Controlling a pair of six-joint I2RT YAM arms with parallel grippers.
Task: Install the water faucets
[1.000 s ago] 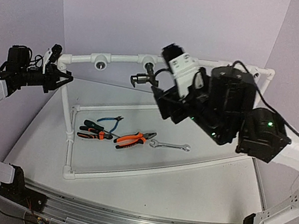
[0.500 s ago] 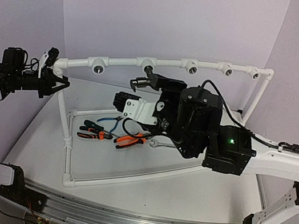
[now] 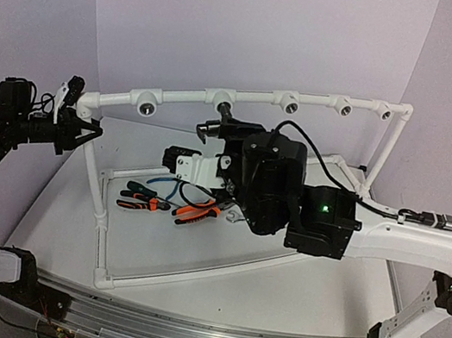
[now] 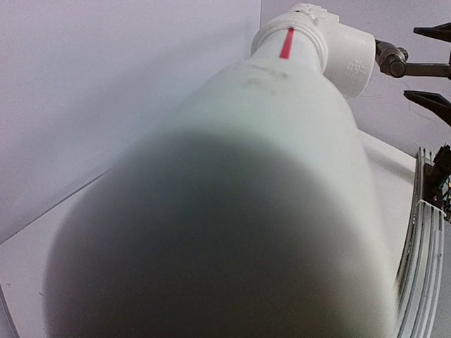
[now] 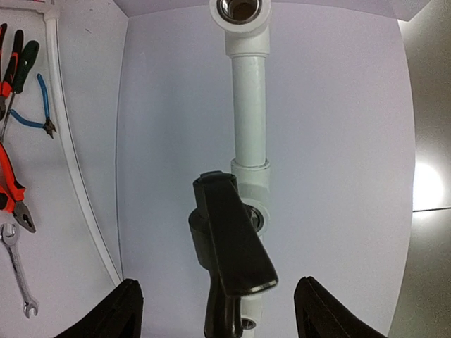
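The faucet (image 5: 229, 243) sits at a tee fitting (image 5: 251, 182) on the white pipe rail (image 3: 185, 93). The right gripper (image 5: 218, 299) straddles it, spread wide and touching nothing. If the thread is shallow, a lopsided pinch on the lever could cock or drop it. The left gripper (image 3: 85, 124) at the rail's end elbow is grasping the pipe. There is free air on both sides, with orange pliers (image 3: 199, 210) below.
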